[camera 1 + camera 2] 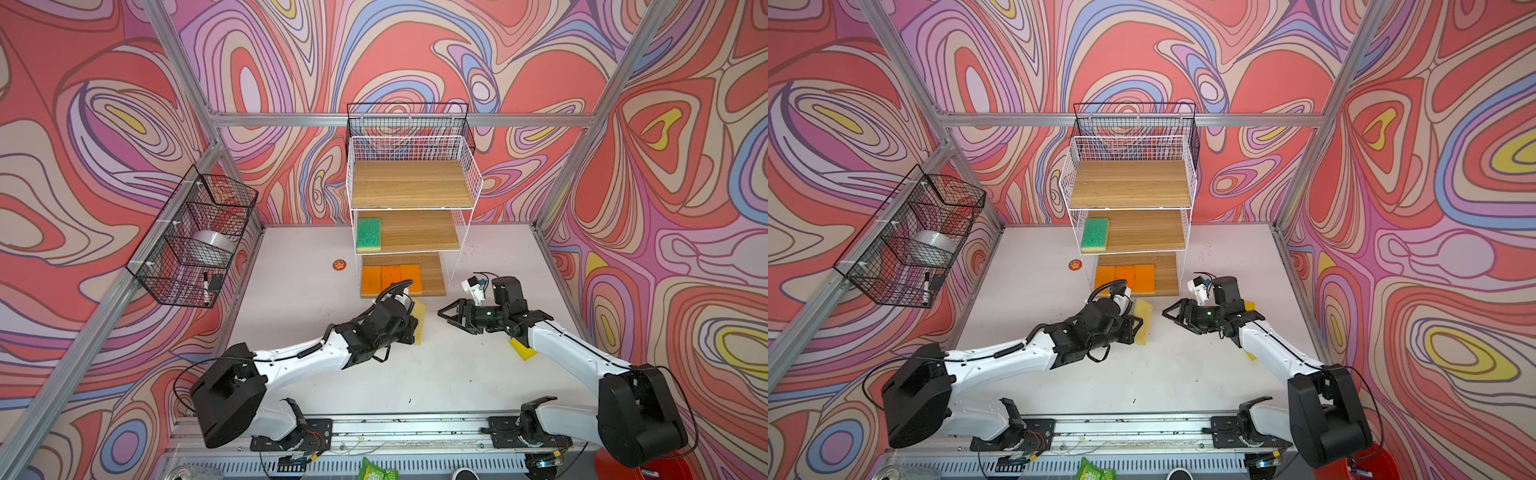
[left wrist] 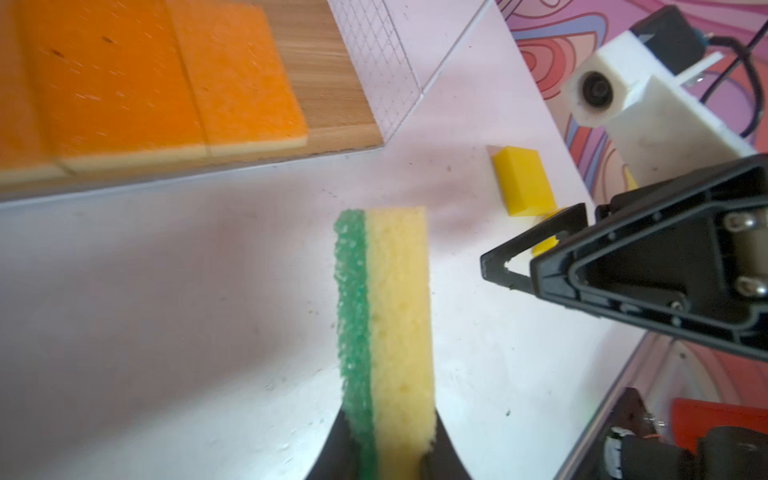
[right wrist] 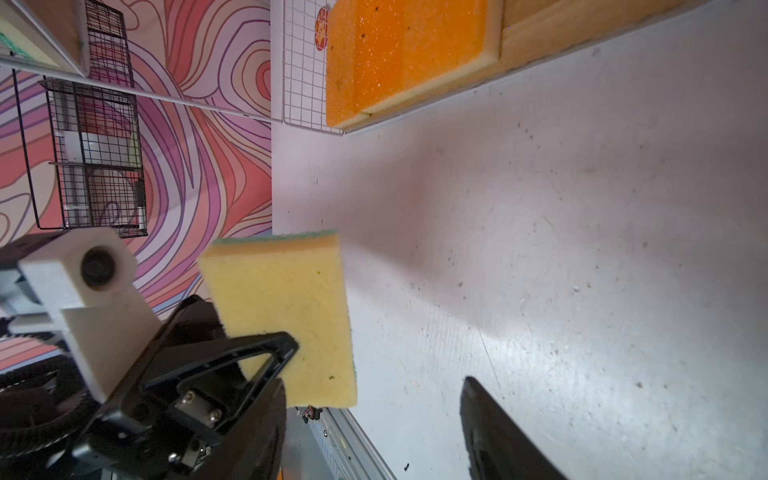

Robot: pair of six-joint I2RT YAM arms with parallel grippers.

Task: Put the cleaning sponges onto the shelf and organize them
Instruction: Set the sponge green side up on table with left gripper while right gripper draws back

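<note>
One green sponge is clamped edgewise in the left gripper, the right gripper spread and empty, so it is best laid flat beside its twin on the middle board of the shelf.

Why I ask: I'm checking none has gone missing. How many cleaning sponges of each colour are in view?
Orange sponges: 3, on the shelf's bottom board.
Green sponges: 2, one on the middle board, one in the left gripper.
Yellow sponges: 2, on the table by the right arm.
Total: 7.
</note>
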